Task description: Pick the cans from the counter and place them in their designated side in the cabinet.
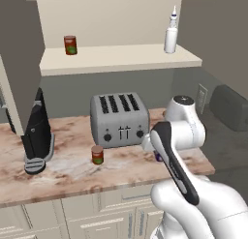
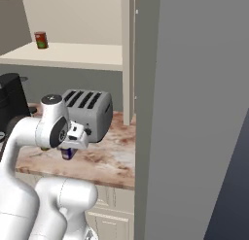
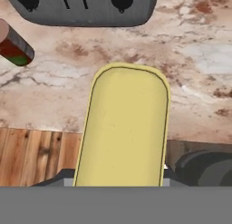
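My gripper (image 2: 68, 149) is shut on a blue can (image 2: 68, 153) near the counter's front edge, right of the toaster. The can's yellow top (image 3: 124, 128) hides the fingertips in the hand view. A sliver of the blue can (image 1: 158, 157) peeks out behind my forearm. A red-brown can with a green patch (image 1: 97, 155) stands on the pinkish marbled counter (image 1: 68, 172) in front of the toaster; the hand view has it at the upper left (image 3: 16, 48). Another red-brown can (image 1: 70, 45) stands on the left of the cabinet shelf (image 1: 121, 59), also seen from the right (image 2: 41, 40).
A silver toaster (image 1: 119, 119) sits mid-counter and a black coffee machine (image 1: 38, 134) at its left. A tall white squeeze bottle (image 1: 170, 35) stands on the shelf's right end. The grey-brown cabinet door (image 2: 194, 112) hangs open, blocking the right base view.
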Robot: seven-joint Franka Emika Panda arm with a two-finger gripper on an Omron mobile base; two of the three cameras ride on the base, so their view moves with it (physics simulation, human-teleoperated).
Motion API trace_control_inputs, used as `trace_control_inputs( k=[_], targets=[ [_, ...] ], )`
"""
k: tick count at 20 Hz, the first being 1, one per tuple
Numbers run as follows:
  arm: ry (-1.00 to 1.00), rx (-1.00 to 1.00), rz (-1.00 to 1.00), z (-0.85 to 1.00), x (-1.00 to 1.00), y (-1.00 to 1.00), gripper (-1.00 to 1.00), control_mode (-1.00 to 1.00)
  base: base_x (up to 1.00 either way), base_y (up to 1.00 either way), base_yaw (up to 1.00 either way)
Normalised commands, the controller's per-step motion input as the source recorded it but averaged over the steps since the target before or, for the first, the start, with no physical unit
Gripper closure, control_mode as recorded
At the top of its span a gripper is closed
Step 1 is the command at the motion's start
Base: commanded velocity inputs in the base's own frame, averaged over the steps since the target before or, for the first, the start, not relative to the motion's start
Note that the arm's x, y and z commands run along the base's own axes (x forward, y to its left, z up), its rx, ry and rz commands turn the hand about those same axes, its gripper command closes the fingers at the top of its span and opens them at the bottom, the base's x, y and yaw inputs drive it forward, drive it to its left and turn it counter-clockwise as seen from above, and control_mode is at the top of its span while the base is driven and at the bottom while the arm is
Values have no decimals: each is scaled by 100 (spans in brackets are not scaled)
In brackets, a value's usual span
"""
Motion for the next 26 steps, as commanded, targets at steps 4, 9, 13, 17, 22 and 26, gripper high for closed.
trace_control_inputs(
  k=[4,9,13,17,22,26],
  targets=[
    [-6,0,0,41,-28,0,100,-100,0,0,0],
    [-7,0,1,39,-26,0,100,-100,0,0,0],
    [-4,0,1,37,-13,2,100,-100,0,0,0],
    [-2,0,1,35,-11,0,100,-100,0,0,0],
    [-3,1,3,36,-14,0,100,-100,0,0,0],
    [-2,1,5,36,-8,0,100,-100,0,0,0]
  ],
)
